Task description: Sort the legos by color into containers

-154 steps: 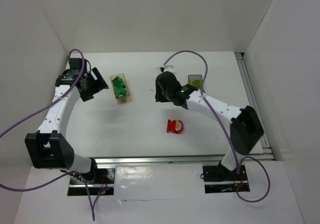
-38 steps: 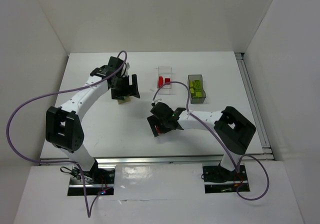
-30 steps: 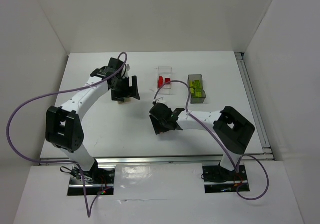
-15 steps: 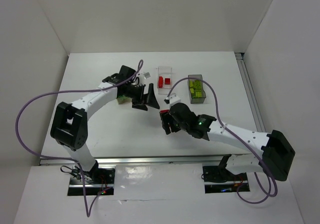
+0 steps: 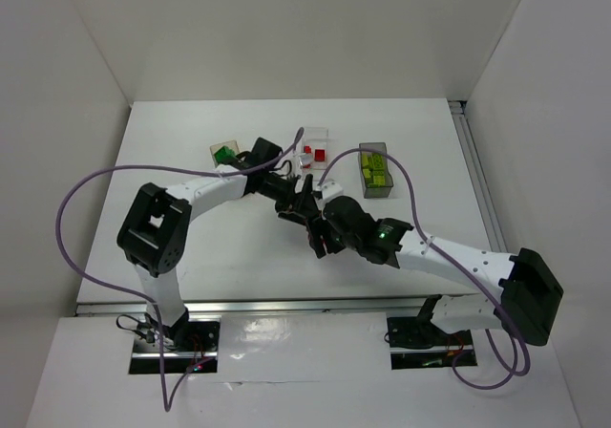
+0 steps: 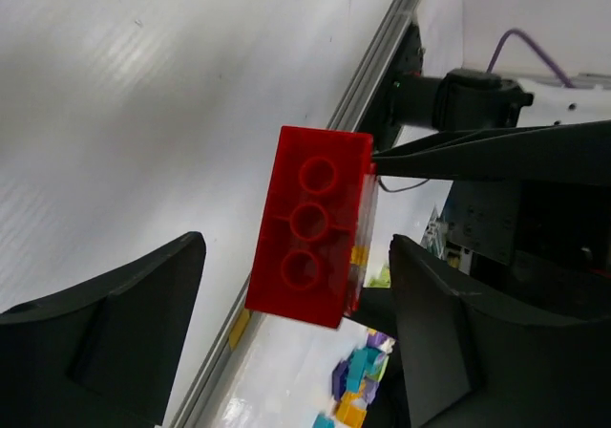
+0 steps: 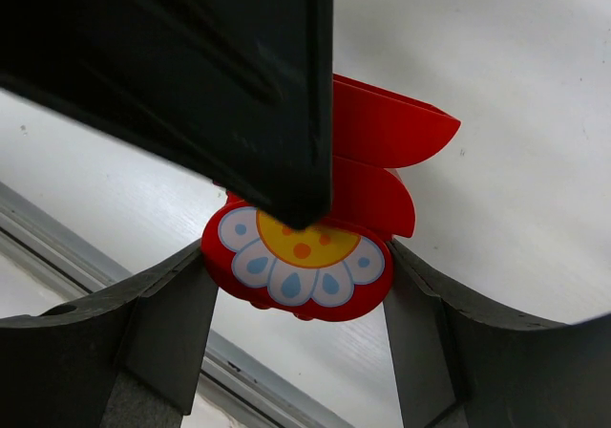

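My left arm [image 5: 205,187] stretches rightwards across the surface [image 5: 420,132], and my right arm [image 5: 449,256] reaches leftwards to meet it, so the two tools sit tip to tip. My left tool [image 6: 296,246] is spread wide and grips nothing. A red brick [image 6: 307,223] hangs between its fingers, clear of both, with its underside toward that wrist camera. My right tool [image 7: 300,252] is closed on a round red piece [image 7: 320,267] with a flower face. Its fingers press both sides, and more red plastic is stacked behind the piece. I cannot tell whether the brick and the round piece are joined.

Just beyond the tools stands the clear bin [image 5: 317,134] with two red bricks [image 5: 308,153] in it. To their left, beside my left wrist, the tan bin [image 5: 216,149] holds green bricks [image 5: 227,155]. To their right, the grey bin [image 5: 372,147] holds yellow-green bricks [image 5: 374,165].
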Tool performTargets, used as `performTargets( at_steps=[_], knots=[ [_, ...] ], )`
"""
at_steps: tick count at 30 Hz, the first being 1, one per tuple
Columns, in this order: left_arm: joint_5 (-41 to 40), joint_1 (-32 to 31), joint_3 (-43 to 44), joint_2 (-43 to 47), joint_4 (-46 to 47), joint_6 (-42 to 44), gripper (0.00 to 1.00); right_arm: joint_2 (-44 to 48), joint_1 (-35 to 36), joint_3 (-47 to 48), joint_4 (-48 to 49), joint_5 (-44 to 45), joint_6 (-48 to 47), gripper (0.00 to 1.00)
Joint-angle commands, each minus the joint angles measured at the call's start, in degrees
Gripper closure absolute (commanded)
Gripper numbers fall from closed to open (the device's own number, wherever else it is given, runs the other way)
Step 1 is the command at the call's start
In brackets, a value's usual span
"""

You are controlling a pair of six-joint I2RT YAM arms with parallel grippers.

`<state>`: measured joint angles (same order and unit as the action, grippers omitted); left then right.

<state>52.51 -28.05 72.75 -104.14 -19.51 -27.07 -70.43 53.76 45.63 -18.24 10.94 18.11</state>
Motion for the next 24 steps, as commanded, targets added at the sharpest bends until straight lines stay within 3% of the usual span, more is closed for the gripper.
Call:
performTargets(
  at_steps=[1, 2, 6, 7, 9, 10, 24],
  knots=[
    [2.52, -2.44, 2.39, -1.76, -1.32, 4.21, 0.14, 0.47, 0.38, 2.54, 0.84, 1.37, -0.71, 0.45],
    [2.51, -2.44, 2.4, -1.77, -2.02, 4.22, 0.17, 0.47, 0.38, 2.54, 0.84, 1.37, -0.71, 0.45],
    [5.05, -2.44, 2.4, -2.3, -0.89, 4.22, 0.45, -0.23, 0.38, 3.06, 0.84, 1.89, -0.71, 0.45],
    [5.06, -2.44, 2.4, -2.3, -0.88, 4.22, 0.65, -0.75, 0.38, 3.07, 0.84, 1.89, -0.71, 0.45],
    [5.06, -2.44, 2.4, -2.3, -0.88, 3.69, 0.85, -0.76, 0.38, 2.45, 1.36, 1.89, -0.71, 0.45],
    [5.06, -2.44, 2.4, -1.78, -0.88, 3.69, 0.99, -0.76, 0.38, 2.45, 1.36, 1.89, -0.71, 0.45],
    [1.99, 4.76, 2.92, -2.38, 2.19, -3.59, 1.0, 3.1, 0.38, -0.53, -1.36, 2.95, 2.63, 0.5]
  ],
)
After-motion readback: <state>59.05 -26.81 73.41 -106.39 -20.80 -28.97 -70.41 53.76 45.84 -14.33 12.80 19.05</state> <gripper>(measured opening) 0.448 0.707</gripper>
